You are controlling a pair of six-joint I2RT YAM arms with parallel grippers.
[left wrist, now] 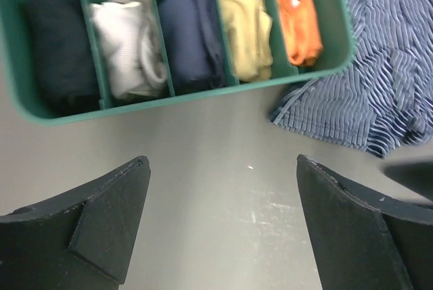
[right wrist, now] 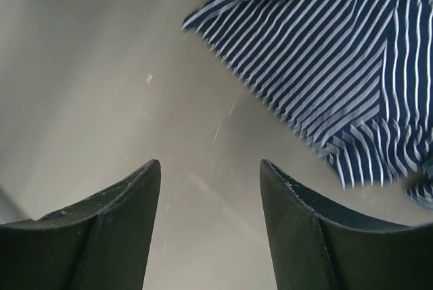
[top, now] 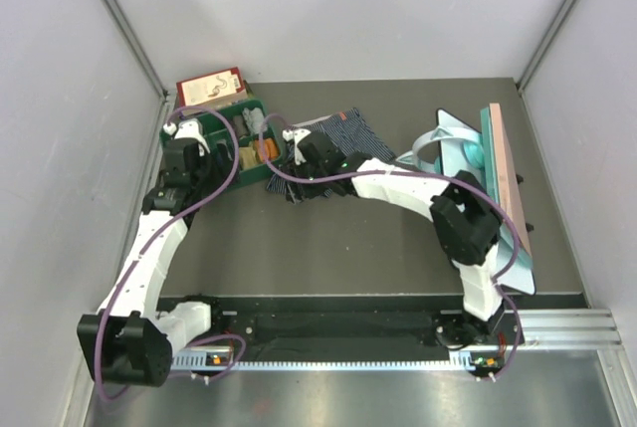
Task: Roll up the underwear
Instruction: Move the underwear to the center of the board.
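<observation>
Black fingers of the right gripper (right wrist: 210, 168) stand apart with only bare table between them, just short of the striped underwear (right wrist: 338, 67), which lies spread flat and unrolled on the grey table (right wrist: 81, 67). One edge of it lies just beside the end of the green tray (left wrist: 169, 101) of rolled cloths (left wrist: 196, 33). Near that tray the left gripper (left wrist: 222, 161) hangs wide and empty
</observation>
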